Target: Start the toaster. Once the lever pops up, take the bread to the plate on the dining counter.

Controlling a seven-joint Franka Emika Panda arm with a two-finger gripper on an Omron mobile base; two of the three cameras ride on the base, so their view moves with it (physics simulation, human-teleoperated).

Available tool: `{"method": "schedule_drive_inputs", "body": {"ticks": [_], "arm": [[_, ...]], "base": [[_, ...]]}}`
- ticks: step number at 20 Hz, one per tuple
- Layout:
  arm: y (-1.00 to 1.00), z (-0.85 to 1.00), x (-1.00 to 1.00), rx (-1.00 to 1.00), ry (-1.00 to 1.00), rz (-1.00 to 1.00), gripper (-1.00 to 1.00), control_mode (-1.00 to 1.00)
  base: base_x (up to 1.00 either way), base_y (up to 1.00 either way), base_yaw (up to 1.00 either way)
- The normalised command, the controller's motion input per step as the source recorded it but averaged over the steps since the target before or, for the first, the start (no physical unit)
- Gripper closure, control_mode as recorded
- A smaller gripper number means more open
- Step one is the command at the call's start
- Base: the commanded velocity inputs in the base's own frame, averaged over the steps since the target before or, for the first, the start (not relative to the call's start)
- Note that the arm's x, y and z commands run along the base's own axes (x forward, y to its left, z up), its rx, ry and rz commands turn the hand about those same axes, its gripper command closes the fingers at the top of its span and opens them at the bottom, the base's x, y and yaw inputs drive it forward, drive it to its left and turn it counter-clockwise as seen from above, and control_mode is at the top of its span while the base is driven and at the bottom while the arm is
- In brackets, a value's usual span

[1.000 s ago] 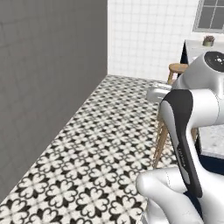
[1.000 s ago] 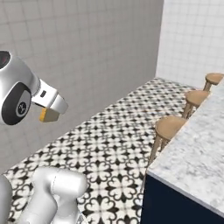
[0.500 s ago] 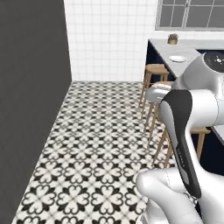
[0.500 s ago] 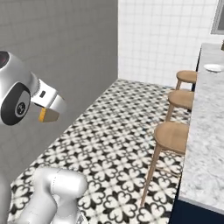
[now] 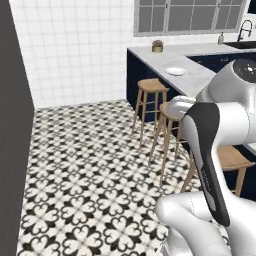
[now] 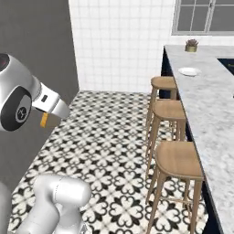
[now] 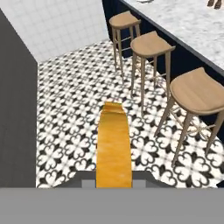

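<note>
Bread slice [image 7: 113, 146] is pinched in the end effector [image 7: 113, 181] at lower centre of the hand view; transfer to the white plate [image 6: 189, 71], upper right on the marbled bench [image 6: 208, 105], is judged outstanding.

Floor's [image 6: 114, 137] that busy black-and-white floral tile, running right up to a white square-tiled back wall [image 6: 119, 41]. Three wooden stools [image 6: 178, 157] line up along the navy front of the marbled tabletop [image 6: 208, 105], all tucked just beside it. Past the far end of the stools there's a grey-framed window [image 6: 205, 16] above the tabletop, with a little potted plant [image 6: 191, 45] under it. Opposite the stools stands a plain dark grey wall [image 6: 32, 45].
</note>
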Motion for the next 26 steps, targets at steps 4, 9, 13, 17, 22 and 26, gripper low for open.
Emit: {"method": "schedule_drive_inputs", "body": {"ticks": [4,9,13,17,22,26], "arm": [[0.00,0.00,0.00,0.00,0.00,0.00,1.00,1.00],[0.00,0.00,0.00,0.00,0.00,0.00,1.00,1.00],[0.00,0.00,0.00,0.00,0.00,0.00,1.00,1.00],[0.00,0.00,0.00,0.00,0.00,0.00,1.00,1.00],[0.00,0.00,0.00,0.00,0.00,0.00,1.00,1.00],[0.00,0.00,0.00,0.00,0.00,0.00,1.00,1.00]], "base": [[0.97,0.62,-0.50],[0.95,0.70,-0.50],[0.89,0.84,-0.48],[0.79,1.00,-0.48],[0.72,1.00,-0.47],[0.70,1.00,-0.47]]}}
